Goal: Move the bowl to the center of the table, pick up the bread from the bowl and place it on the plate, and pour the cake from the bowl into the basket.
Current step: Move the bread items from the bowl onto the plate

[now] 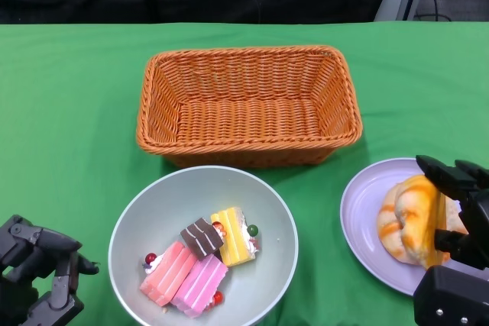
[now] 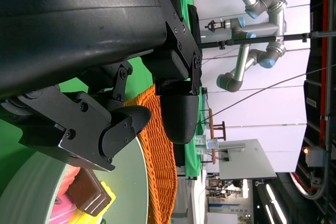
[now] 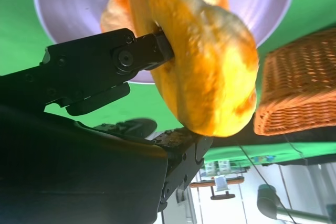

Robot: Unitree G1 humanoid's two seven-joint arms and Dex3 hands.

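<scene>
Currently right hand [image 1: 452,223] grips bread [image 1: 412,221] directly above plate [image 1: 363,211]; left hand [image 1: 38,272], fingers apart, waits left of bowl [image 1: 137,223].

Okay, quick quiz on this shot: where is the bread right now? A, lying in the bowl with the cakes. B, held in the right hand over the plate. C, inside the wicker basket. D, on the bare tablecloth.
B: the right hand grips the bread over the plate, its fingers pressed into the bread.
</scene>
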